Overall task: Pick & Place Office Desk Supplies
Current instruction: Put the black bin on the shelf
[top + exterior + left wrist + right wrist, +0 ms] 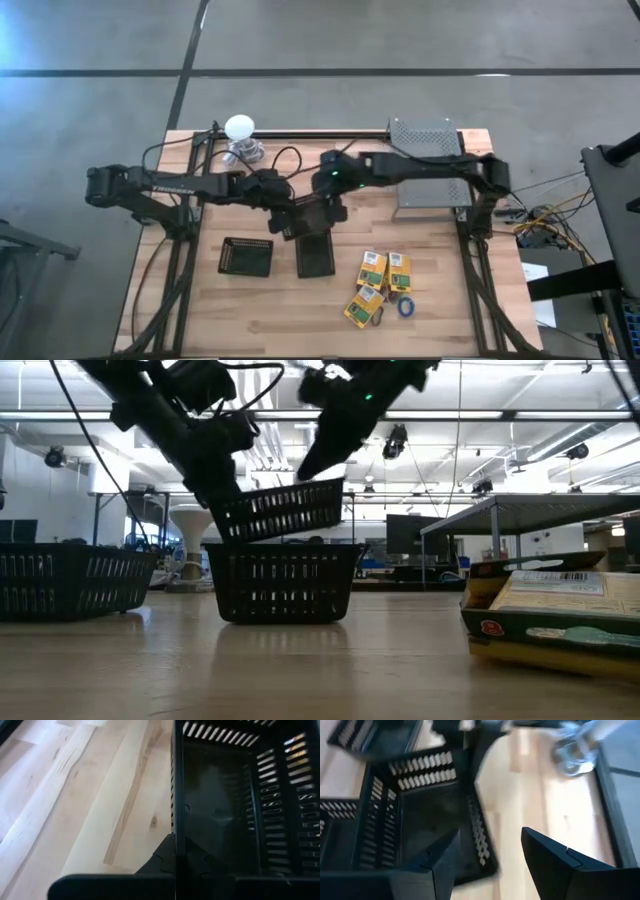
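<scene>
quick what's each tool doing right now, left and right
Left tool: shut on the rim of the lifted black basket, holding it above the table.
Right tool: open, holding nothing, hovering just over that basket.

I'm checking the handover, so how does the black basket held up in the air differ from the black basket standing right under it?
The lifted basket hangs tilted above the table, its wall pinched by the shut left gripper; the lower basket stands level on the table, touched by nothing. The right gripper is open beside the lifted one. Both are black, slatted and rectangular.
</scene>
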